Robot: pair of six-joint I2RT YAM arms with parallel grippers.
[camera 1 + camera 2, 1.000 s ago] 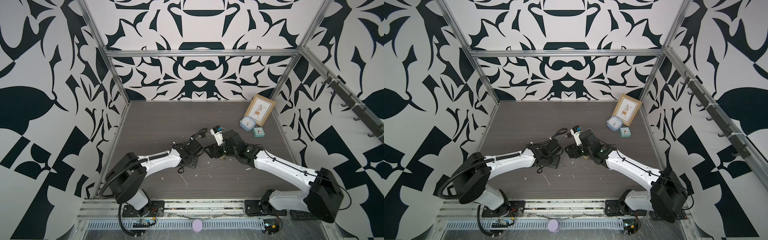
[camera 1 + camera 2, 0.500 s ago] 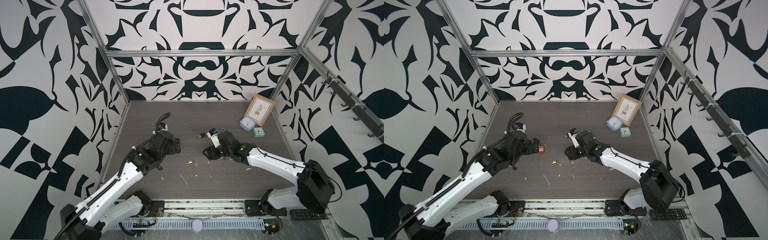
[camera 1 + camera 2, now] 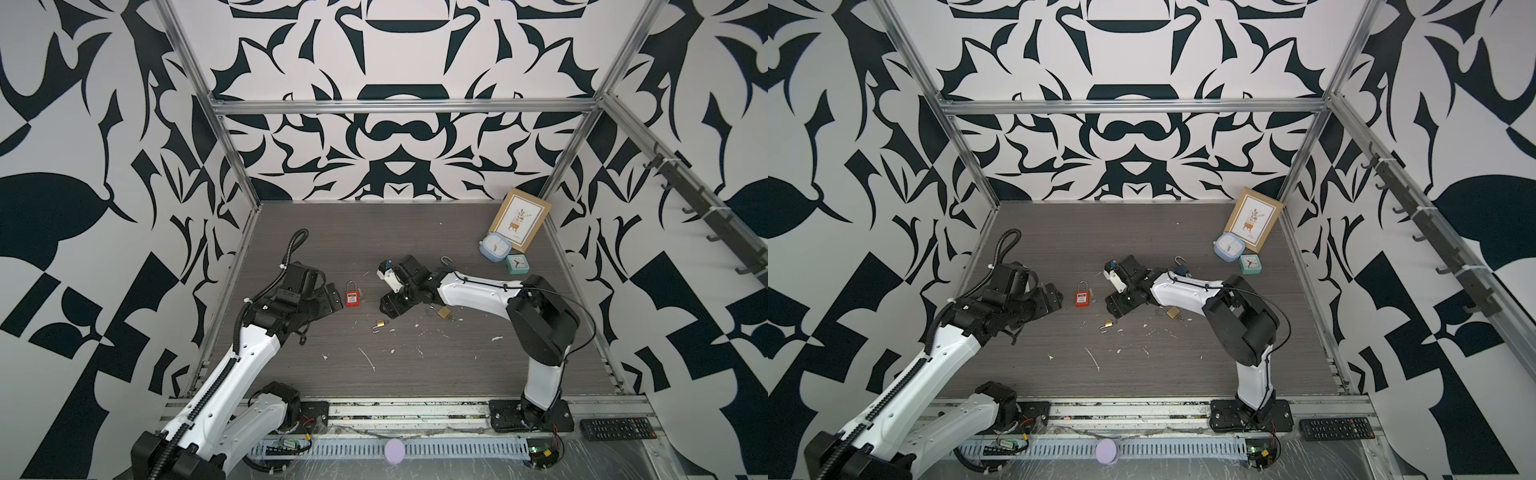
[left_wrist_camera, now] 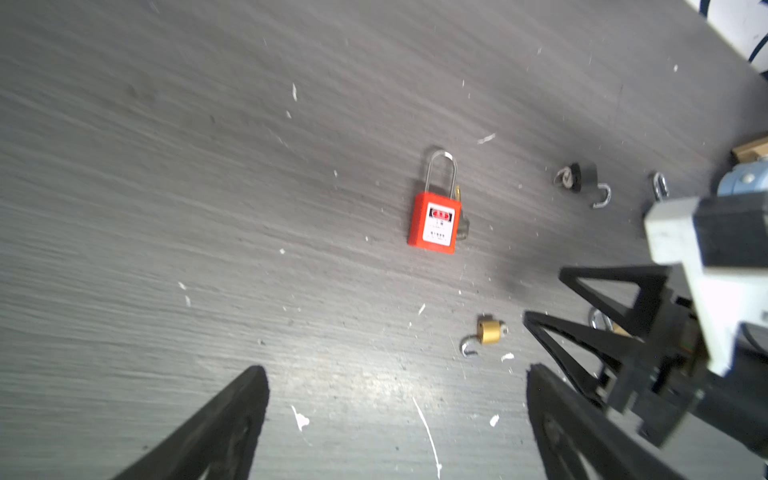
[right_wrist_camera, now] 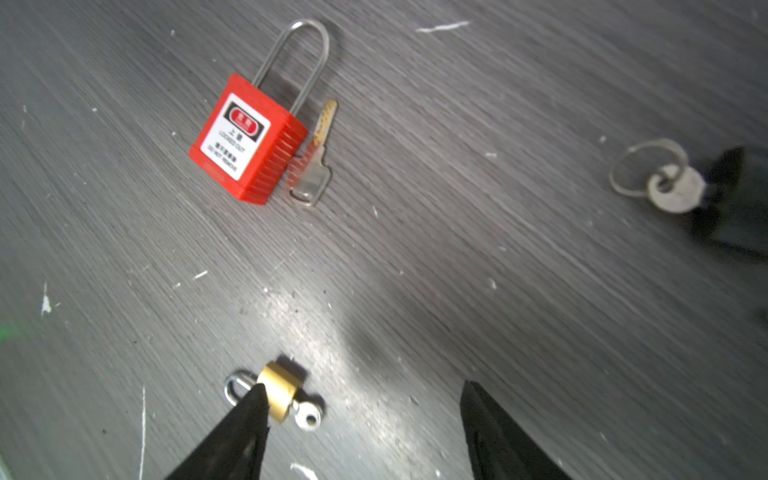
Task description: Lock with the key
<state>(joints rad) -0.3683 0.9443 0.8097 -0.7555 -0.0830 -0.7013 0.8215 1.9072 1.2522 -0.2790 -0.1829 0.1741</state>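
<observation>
Top views: red padlock [image 3: 352,297] lies flat on the desk [image 3: 415,232], between the two hands. Left hand [image 3: 333,300] sits just beside it, jaws spread wide, empty. Right hand [image 3: 1113,306] faces it from the other side, jaws partly spread, gripping nothing. Small brass padlock [image 3: 1108,324] is near the right hand, shackle swung out. Second brass padlock [image 3: 443,311] lies by the right arm.

Left wrist: red padlock lies ahead of the spread fingers [image 4: 232,415], clear of them.

Right wrist: key [image 5: 316,162] lies right against the red padlock's side, not inserted. One fingertip [image 5: 249,424] overlaps the small brass padlock; can't tell if they touch.
</observation>
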